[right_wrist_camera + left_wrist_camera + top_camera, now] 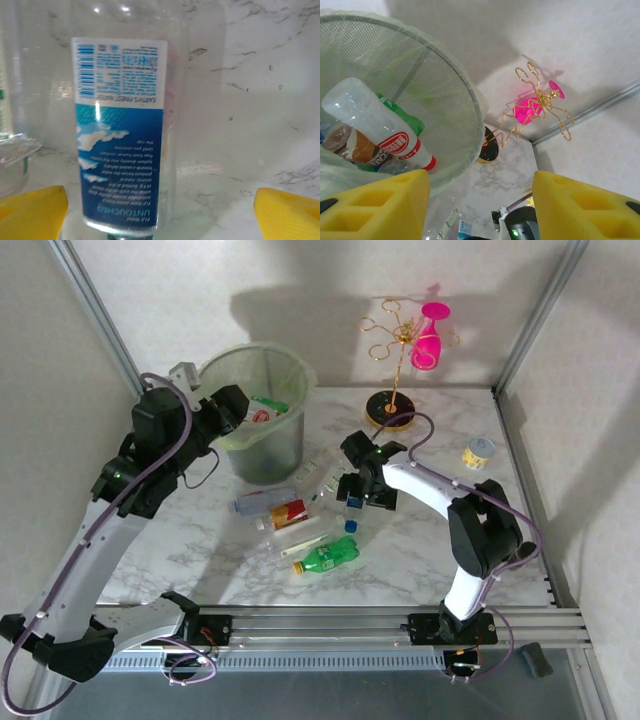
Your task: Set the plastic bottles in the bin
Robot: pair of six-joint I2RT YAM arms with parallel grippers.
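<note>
Marble table [420, 540], pale walls all round. Far left, got the left gripper [233, 406] [480, 200] up over the bin [270, 455] rim, yellow fingers [375, 205] spread apart with nothing between them. Looking down into the bin [445, 95]: red-label bottle [375, 125] lying tilted on top, with a buried green bottle [402, 117] and a brown-label bottle [350, 147] beside it. Just right of the bin, on the table, a loose bunch: blue-label bottle [262, 502], red-label bottle [285, 513], clear bottle [305, 540], then green bottle [328, 555] nearest the arms. Next along, right gripper [355, 495] [161, 205] down low at that bunch's right edge, fingers [290, 210] wide apart with a water bottle [122, 150] lying between them on the marble. Right finger clearly off it, can't tell about the left one. Further right at the back, pink goblet [430, 335] hung on a gold wire stand [395, 350], and a tan cup [479, 452] near the right edge.
</note>
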